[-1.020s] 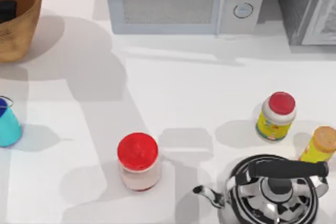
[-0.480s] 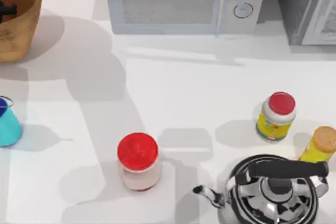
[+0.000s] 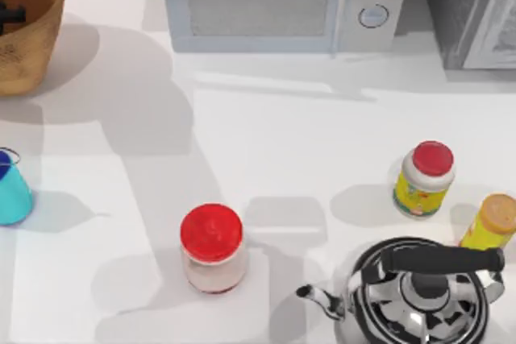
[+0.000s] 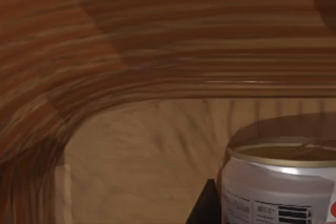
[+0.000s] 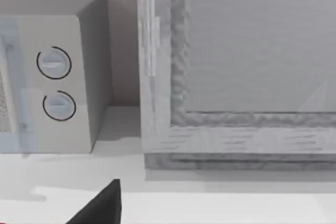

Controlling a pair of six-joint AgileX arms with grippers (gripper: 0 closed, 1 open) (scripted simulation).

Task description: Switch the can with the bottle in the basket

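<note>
The woven basket [image 3: 32,38] stands at the table's far left corner. My left gripper [image 3: 8,14] shows as a small dark shape inside it. In the left wrist view the basket's ribbed inner wall [image 4: 157,51] curves around the can [image 4: 278,192], a white cylinder with an olive-gold top that stands upright on the basket floor. A dark part of my left gripper [image 4: 203,209] sits right beside the can. The cyan bottle [image 3: 10,191] stands on the table at the left edge, in front of the basket. A dark part of my right gripper [image 5: 102,205] shows at the bottom of the right wrist view.
A big red-lidded jar [image 3: 211,247] stands front centre. A yellow-label jar [image 3: 423,179], an orange-topped container [image 3: 492,223] and a chrome kettle [image 3: 419,292] crowd the front right. A microwave [image 3: 282,2] and a grey appliance [image 3: 476,10] line the back.
The dark shape of my left gripper inside the basket has shrunk and shifted slightly towards the left edge. The bottle and the jars have not moved.
</note>
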